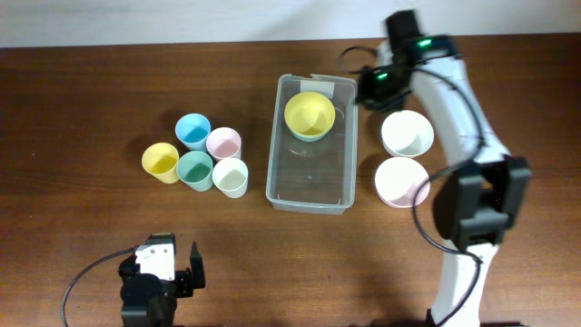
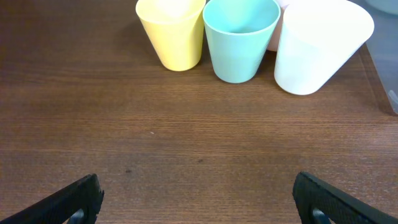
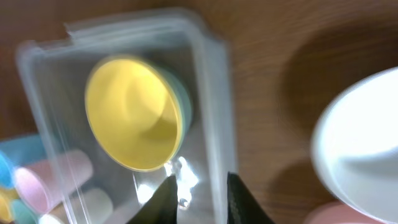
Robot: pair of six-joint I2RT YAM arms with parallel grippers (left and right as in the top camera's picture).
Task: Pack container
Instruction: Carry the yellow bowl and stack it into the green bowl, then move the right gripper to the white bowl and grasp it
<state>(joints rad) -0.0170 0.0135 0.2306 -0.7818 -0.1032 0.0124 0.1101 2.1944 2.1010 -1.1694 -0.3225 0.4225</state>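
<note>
From overhead, the clear container (image 1: pixel 309 178) sits mid-table on the brown wooden table (image 1: pixel 91 91), long side running away from the robot. A yellow bowl (image 1: pixel 310 113), nested in a green bowl (image 1: pixel 320 134), lies in its far half. Left of it, close by, five cups cluster: blue cup (image 1: pixel 192 131), pink cup (image 1: pixel 223 143), yellow cup (image 1: pixel 161 162), teal cup (image 1: pixel 194 169) and white cup (image 1: pixel 231 177). Just right of the container stand a white bowl (image 1: pixel 406 134) and, nearer the robot, a pale pink bowl (image 1: pixel 401 182). The right gripper (image 1: pixel 372 84) hangs by the container's far right corner, and the left gripper (image 1: pixel 174 260) rests at the near left edge, away from everything. The left wrist view shows how that gripper stands: its black fingers (image 2: pixel 78 199) sit in the two bottom corners, spread wide over bare wood, with the yellow cup (image 2: pixel 171 34), teal cup (image 2: pixel 239 40) and white cup (image 2: pixel 317 46) in a row well ahead. The right wrist view is blurred. The right gripper (image 3: pixel 200 196) has its tips only a narrow gap apart, holding nothing that shows, and the container's (image 3: pixel 208 93) long wall runs between them. I cannot tell whether they touch it. Here the green bowl (image 3: pixel 183 102) shows as only a rim under the yellow bowl (image 3: pixel 130 115), and the white bowl (image 3: pixel 360 149) looms at the right.
</note>
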